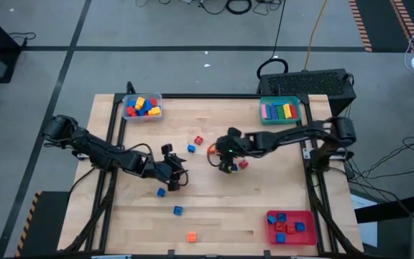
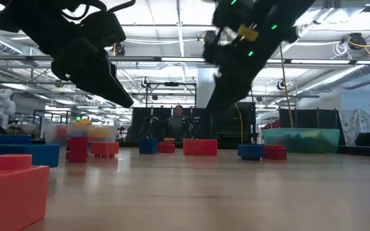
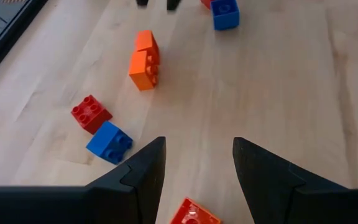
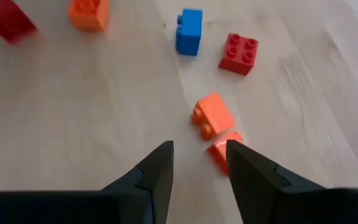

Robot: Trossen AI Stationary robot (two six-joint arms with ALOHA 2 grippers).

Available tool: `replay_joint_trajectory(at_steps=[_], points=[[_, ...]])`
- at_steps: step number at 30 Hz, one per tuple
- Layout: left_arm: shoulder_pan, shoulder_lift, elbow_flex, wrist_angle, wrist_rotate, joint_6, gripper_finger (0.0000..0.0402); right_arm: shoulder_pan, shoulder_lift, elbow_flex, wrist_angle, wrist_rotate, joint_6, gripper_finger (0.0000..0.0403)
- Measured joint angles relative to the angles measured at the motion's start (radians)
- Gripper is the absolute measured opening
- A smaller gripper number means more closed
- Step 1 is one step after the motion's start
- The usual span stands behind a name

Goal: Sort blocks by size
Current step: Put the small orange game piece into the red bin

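Observation:
Loose blocks lie flat on the wooden table: a red one, a blue one and an orange one at the middle, and a red one beside my right gripper. Nearer the front are two blue ones and an orange one. My right gripper hangs open above the table, the orange block just ahead of its fingertips. My left gripper is open over the table's left middle. A red-orange block shows low between its fingers, and they do not touch it.
A clear tray of mixed blocks stands at the far left. A teal tray of long bars stands at the far right. A red tray of small blocks sits at the near right. A person shows in the room beyond the table.

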Motion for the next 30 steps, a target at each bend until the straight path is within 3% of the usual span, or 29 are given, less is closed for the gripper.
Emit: replay_joint_trajectory(at_steps=[9, 14, 18, 23, 30], points=[[0.043, 0.000, 0.000, -0.034, -0.004, -0.001, 0.0189, -0.065, 0.208, 0.248, -0.128, 0.002, -0.211, 0.0221], [0.063, 0.000, 0.000, -0.054, -0.004, 0.004, 0.0189, -0.084, 0.281, 0.329, -0.251, -0.006, -0.299, 0.0236], [0.081, 0.000, 0.000, -0.055, -0.004, 0.024, 0.0189, -0.099, 0.315, 0.339, -0.254, -0.087, -0.344, 0.0222], [0.095, 0.000, 0.000, -0.071, -0.004, 0.024, 0.0189, -0.117, 0.336, 0.339, -0.242, -0.105, -0.350, 0.0192], [0.120, 0.000, 0.000, -0.070, -0.004, 0.031, 0.0189, -0.131, 0.337, 0.338, -0.247, -0.104, -0.349, 0.0104]])
